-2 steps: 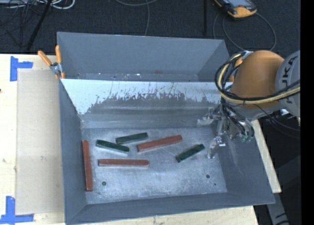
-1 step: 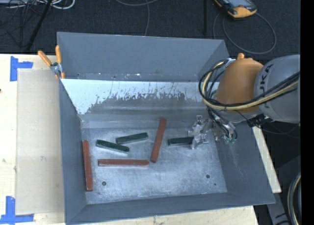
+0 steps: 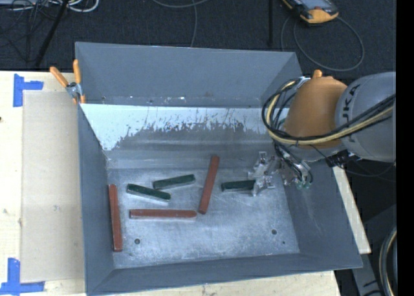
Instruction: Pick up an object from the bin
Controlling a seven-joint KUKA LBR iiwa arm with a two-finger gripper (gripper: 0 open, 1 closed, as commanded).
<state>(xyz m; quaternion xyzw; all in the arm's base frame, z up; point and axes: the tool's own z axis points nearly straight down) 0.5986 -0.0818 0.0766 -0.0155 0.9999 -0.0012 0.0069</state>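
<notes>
My gripper (image 3: 261,181) is low in the right half of the bin, its metal fingers at the right end of a short dark green bar (image 3: 237,186) lying flat on the floor. The fingertips look to be round that end. Just left of it a reddish-brown bar (image 3: 208,183) leans diagonally across the floor.
Two more dark green bars (image 3: 173,181) (image 3: 148,191) lie left of centre. A reddish-brown bar (image 3: 162,213) lies flat below them and another (image 3: 115,217) runs along the left wall. The arm with its orange cover hangs over the bin's right wall.
</notes>
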